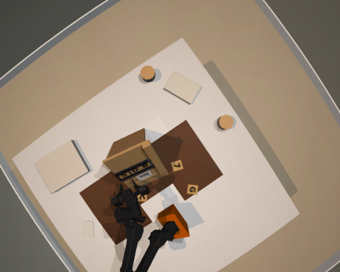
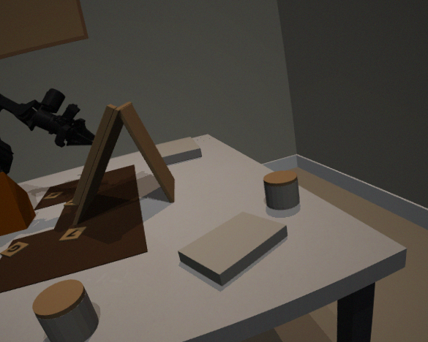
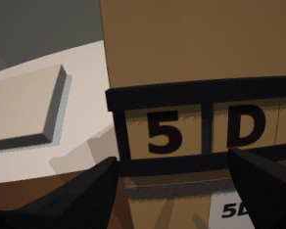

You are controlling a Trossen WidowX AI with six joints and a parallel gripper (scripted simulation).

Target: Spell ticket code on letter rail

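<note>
The letter board (image 1: 122, 159) (image 2: 96, 158) (image 3: 196, 44) stands as an A-frame. Its black rail (image 3: 186, 94) holds tiles 5 (image 1: 124, 175) (image 3: 164, 132), D (image 1: 135, 169) (image 3: 245, 127) and B (image 1: 145, 165). A dark strip separates 5 and D; D touches its right neighbour. The ticket (image 1: 144, 175) (image 3: 219, 198) starts "5D"; the rest is unclear. My gripper (image 1: 126, 182) (image 3: 172, 160) is open and empty, before the 5 tile. Loose tiles 7 (image 1: 176, 165) (image 2: 72, 233), G (image 1: 192, 189) (image 2: 14, 249) and a partly hidden V (image 1: 142, 197) lie flat; another tile (image 2: 53, 196) lies farther left.
A brown mat (image 1: 204, 167) (image 2: 107, 246) lies under the tiles. An orange block (image 1: 172, 215) (image 2: 5, 206) stands by the arm. A large pale slab (image 1: 61, 167) (image 3: 22, 108) lies left of the board. Two lidded jars (image 1: 147, 72) (image 1: 225, 122) and another slab (image 1: 183, 86) stand farther off.
</note>
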